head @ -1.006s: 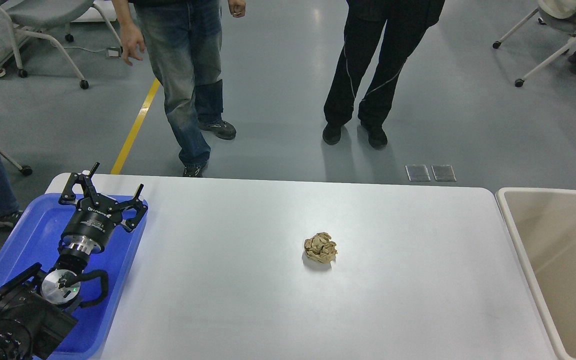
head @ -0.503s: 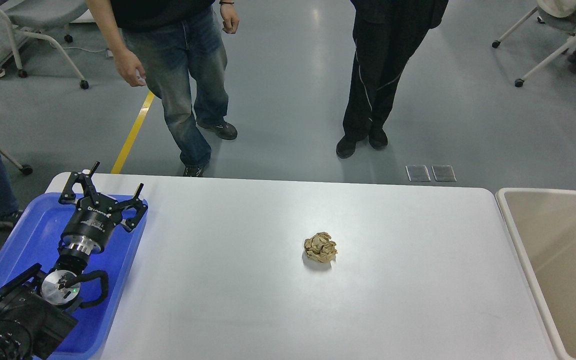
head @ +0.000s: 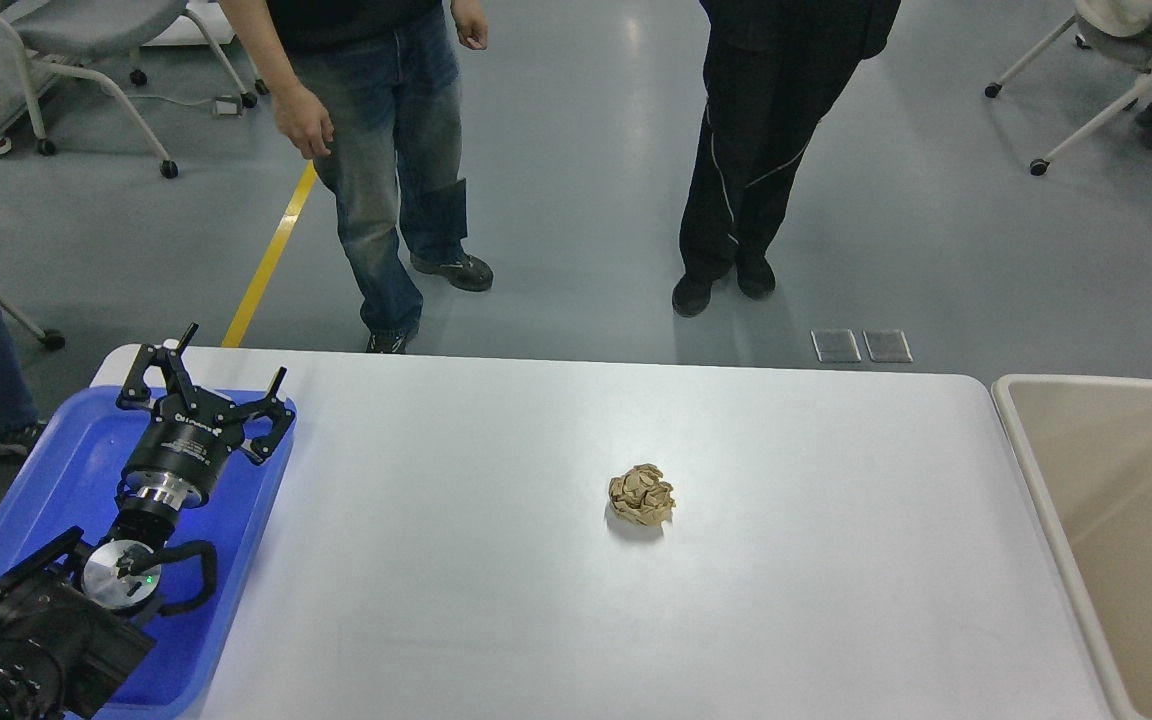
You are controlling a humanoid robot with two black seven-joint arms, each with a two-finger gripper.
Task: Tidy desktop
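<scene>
The desktop is a large white tabletop with rounded corners that fills the lower part of the head view. A crumpled ball of brown paper lies on it, a little right of centre. My left gripper is open and empty, its fingers spread, and it hangs over the far end of the blue tray at the table's left edge, far from the paper ball. My right arm and gripper are out of view.
A beige tub-like bin stands against the table's right edge. Two people stand on the floor beyond the far edge, one in jeans, one in black trousers. Wheeled chairs stand at the back left and right.
My left arm and the paper ball have not moved. The person in jeans has shifted to the right and the person in black trousers has brought the feet together.
</scene>
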